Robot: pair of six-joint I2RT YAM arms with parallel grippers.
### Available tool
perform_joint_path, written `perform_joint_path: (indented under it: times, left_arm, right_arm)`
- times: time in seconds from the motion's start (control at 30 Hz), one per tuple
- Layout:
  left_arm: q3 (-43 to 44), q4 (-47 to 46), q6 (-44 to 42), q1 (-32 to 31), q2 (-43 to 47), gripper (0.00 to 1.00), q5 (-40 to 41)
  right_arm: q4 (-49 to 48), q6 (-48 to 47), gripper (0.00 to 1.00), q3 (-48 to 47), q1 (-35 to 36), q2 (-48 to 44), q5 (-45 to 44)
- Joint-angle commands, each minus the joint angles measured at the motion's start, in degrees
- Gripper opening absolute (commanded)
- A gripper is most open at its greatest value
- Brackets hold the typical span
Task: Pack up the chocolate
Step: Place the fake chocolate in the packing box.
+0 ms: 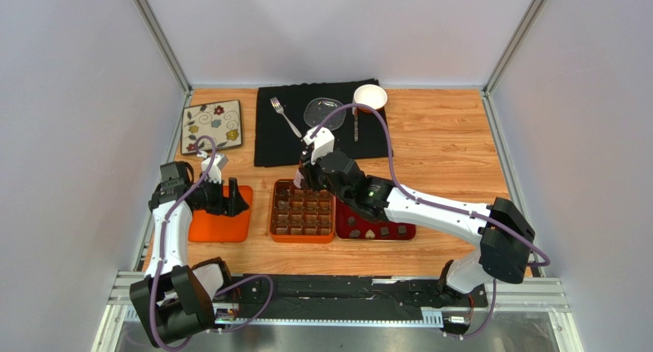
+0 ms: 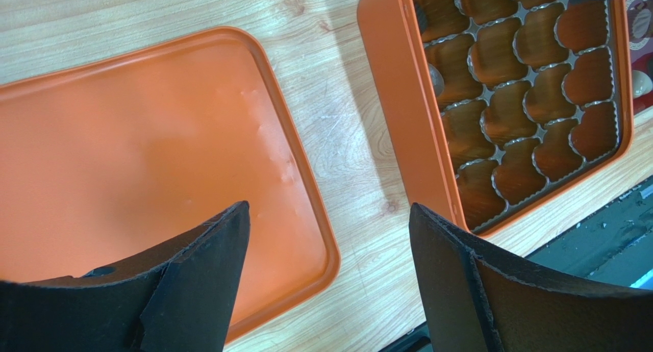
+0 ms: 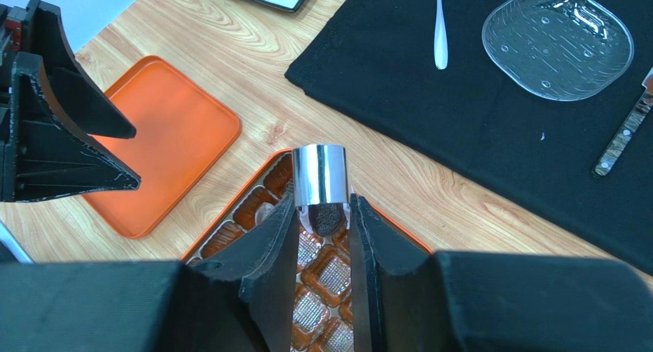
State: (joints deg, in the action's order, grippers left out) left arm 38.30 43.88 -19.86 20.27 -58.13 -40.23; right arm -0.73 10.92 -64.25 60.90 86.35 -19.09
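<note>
The orange box (image 1: 273, 210) with a grid of brown cups sits at the table's middle; all but a couple of its cups look empty in the left wrist view (image 2: 391, 84). Several dark chocolate pieces (image 1: 370, 233) lie on a red tray (image 1: 408, 234) just right of it. My right gripper (image 1: 306, 174) hangs over the box's far left corner. In the right wrist view the gripper (image 3: 322, 206) is shut on a shiny silver tool (image 3: 320, 172). A dark textured chocolate piece (image 3: 326, 218) sits at the tool's tip above the box (image 3: 234, 201). My left gripper (image 2: 329, 208) is open and empty over the orange lid (image 2: 138, 138).
The orange lid (image 1: 222, 222) lies left of the box. A black cloth (image 1: 268, 141) at the back holds a fork (image 1: 285, 116), a clear plate (image 1: 323, 112), a knife (image 1: 356, 126) and a white bowl (image 1: 370, 97). A floral plate (image 1: 212, 125) sits at the back left.
</note>
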Motion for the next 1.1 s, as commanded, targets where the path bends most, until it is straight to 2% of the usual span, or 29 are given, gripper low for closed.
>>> perform_joint_path:
  times: [0.0, 1.07]
  left_arm:
    - [0.5, -0.5, -1.5, 0.7, 0.9, 0.84, -1.4]
    - [0.4, -0.1, -2.3, 1.3, 0.7, 0.84, -1.5]
  right_arm:
    - [-3.0, -0.7, 0.19, -1.6, 0.3, -0.5, -2.0]
    - [-1.6, 0.5, 0.2, -2.4, -0.7, 1.4, -1.8]
